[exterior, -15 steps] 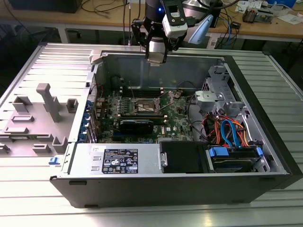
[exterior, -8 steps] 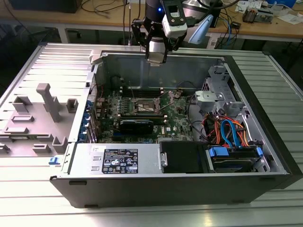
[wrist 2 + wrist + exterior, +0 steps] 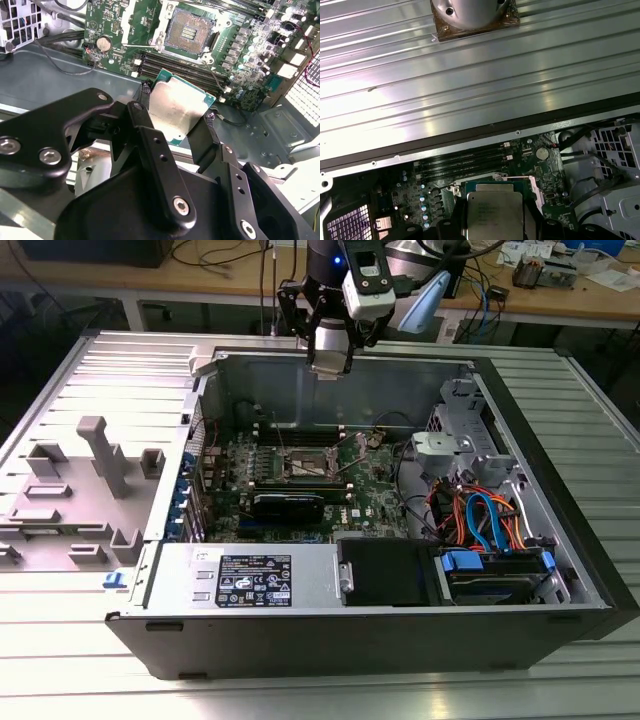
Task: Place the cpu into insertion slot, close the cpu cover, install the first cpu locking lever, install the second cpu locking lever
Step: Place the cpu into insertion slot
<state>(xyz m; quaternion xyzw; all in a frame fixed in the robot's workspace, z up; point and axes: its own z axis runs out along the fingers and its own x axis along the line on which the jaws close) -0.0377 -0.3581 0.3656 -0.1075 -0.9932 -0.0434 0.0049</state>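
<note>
My gripper (image 3: pixel 330 362) hangs above the back wall of the open computer case (image 3: pixel 300 585). It is shut on the cpu (image 3: pixel 176 111), a flat square chip with a dull silver top and green edge, pinched at two opposite sides by the black fingers (image 3: pixel 144 102). The first wrist view has the cpu (image 3: pixel 495 212) from above, over the board. The insertion slot (image 3: pixel 190 31) lies uncovered below and ahead of the chip, dark contact field showing inside a silvery rim. On the motherboard the insertion slot (image 3: pixel 305 465) sits in front of and well below the gripper. I cannot tell the cpu cover from the rim.
Long black memory slots (image 3: pixel 175 67) flank the socket. A black card (image 3: pixel 288 505) lies in front of it. A drive cage (image 3: pixel 455 445) and coloured cables (image 3: pixel 485 520) fill the case's right in the exterior view. Grey fixtures (image 3: pixel 100 455) stand on the ribbed table at left.
</note>
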